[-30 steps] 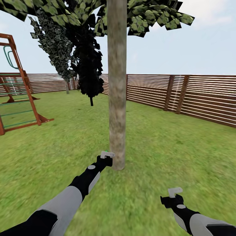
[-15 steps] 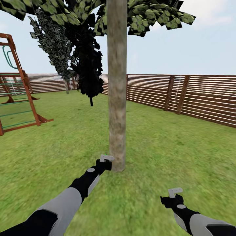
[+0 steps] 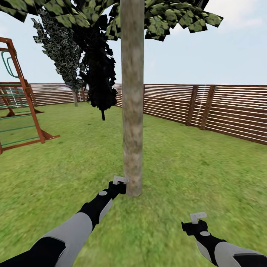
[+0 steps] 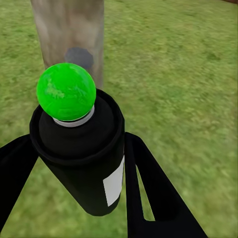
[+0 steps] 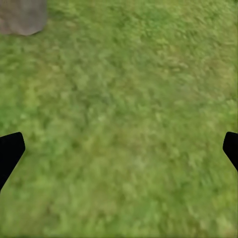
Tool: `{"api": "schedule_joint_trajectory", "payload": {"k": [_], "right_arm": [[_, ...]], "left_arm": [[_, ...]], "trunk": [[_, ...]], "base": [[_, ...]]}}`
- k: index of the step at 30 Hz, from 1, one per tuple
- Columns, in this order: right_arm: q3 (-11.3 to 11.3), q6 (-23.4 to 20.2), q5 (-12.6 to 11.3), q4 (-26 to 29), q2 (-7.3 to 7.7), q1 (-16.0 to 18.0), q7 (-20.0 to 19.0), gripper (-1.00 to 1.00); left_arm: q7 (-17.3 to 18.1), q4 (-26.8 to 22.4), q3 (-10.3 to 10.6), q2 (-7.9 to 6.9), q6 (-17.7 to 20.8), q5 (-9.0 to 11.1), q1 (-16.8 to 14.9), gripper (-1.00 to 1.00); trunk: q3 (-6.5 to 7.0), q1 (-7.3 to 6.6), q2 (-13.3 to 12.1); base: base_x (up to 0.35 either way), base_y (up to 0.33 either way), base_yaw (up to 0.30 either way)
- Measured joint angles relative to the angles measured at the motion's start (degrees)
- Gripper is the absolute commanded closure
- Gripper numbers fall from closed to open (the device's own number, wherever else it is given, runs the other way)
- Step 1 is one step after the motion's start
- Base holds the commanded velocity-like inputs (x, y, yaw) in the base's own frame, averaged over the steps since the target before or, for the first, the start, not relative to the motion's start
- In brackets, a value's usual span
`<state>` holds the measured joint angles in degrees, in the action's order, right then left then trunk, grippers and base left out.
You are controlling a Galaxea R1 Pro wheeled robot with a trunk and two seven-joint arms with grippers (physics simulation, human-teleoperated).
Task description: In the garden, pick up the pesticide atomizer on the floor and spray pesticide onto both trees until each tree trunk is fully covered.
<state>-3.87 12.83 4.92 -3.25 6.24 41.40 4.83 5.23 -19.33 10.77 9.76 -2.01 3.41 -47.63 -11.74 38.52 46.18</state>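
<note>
The pesticide atomizer point(image 4: 82, 148) is a black bottle with a white label, and its round top shows bright green. My left gripper point(image 4: 79, 173) is shut on it, one black finger on each side. In the head view the left gripper point(image 3: 120, 181) sits low beside the foot of a tree trunk point(image 3: 132, 111), nozzle side toward the bark. The trunk point(image 4: 69, 29) stands close ahead in the left wrist view, with a dark round patch on it. My right gripper point(image 3: 197, 217) hovers open over the grass; its fingertips point(image 5: 10, 151) are far apart.
Grass floor point(image 3: 193, 167) spreads all around. A slatted wooden fence point(image 3: 222, 107) bounds the back and right. A wooden playset point(image 3: 18, 111) stands at the left. Dark cone-shaped trees point(image 3: 98, 74) rise behind the trunk. The trunk's foot point(image 5: 22, 15) shows in the right wrist view.
My left gripper with the atomizer has dropped slightly, staying by the trunk's foot. The view has shifted a touch. The right arm has not moved.
</note>
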Motion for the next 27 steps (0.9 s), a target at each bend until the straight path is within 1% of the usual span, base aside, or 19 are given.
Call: {"api": "schedule_joint_trajectory", "payload": {"k": [4,9,24,27], "right_arm": [[0.0,0.0,0.0,0.0,0.00,0.0,0.0,-1.00],[0.0,0.0,0.0,0.0,0.00,0.0,0.0,-1.00],[0.0,0.0,0.0,0.0,0.00,0.0,0.0,-1.00],[0.0,0.0,0.0,0.0,0.00,0.0,0.0,-1.00]], "left_arm": [[0.1,0.0,0.0,0.00,0.0,0.0,0.0,1.00],[0.1,0.1,0.0,0.00,0.0,0.0,0.0,1.00],[0.2,0.1,0.0,0.06,-0.1,0.0,0.0,1.00],[0.2,0.1,0.2,0.13,0.0,0.0,0.0,1.00]], "trunk": [[0.00,0.00,0.0],[0.00,0.00,0.0],[0.00,0.00,0.0],[0.00,0.00,0.0]], "base": [[0.009,0.000,0.000],[0.141,0.000,0.000],[0.055,0.000,0.000],[0.274,-0.043,0.000]]}}
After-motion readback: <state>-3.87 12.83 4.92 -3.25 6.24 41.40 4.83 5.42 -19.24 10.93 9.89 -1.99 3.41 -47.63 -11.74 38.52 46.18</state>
